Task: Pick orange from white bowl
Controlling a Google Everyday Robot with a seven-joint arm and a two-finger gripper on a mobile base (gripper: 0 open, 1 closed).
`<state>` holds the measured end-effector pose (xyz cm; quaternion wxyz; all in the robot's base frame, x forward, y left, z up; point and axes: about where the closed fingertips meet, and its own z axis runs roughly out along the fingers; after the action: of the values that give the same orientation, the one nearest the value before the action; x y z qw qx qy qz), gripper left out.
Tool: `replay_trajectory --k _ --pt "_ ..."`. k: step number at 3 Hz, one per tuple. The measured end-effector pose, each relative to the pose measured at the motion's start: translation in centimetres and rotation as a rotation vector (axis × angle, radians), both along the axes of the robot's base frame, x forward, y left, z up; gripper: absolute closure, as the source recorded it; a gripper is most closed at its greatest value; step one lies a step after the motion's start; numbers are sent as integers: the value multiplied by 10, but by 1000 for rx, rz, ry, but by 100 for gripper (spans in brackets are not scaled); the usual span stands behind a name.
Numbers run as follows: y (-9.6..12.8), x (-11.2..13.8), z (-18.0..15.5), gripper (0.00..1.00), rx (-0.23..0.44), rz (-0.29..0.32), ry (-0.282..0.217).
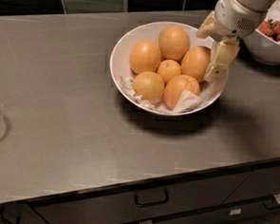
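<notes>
The white bowl [121,51], lined with crumpled white paper, stands at the middle back of the counter and holds several oranges. A large, round, evenly coloured orange [195,64] lies at the bowl's right side. My gripper [211,54] comes in from the upper right and hangs over the bowl's right rim. It is open, with one pale finger [222,57] reaching down just right of that orange, close to or touching it. It holds nothing. A smaller orange [169,70] sits in the middle, and one with a pale crease [181,90] is at the front.
A second white bowl with red strawberries [272,43] stands at the back right, just behind my gripper's arm. The grey counter [58,128] has drawers along its front edge [151,198]. A dark tiled wall runs behind it.
</notes>
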<state>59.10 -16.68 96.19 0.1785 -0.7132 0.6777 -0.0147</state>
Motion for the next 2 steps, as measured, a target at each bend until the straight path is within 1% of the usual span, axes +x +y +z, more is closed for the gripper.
replay_trajectory --k 1,2 --pt "-11 -6 -6 24 3 -34 11" --pt "-13 -7 -12 23 5 -38 23"
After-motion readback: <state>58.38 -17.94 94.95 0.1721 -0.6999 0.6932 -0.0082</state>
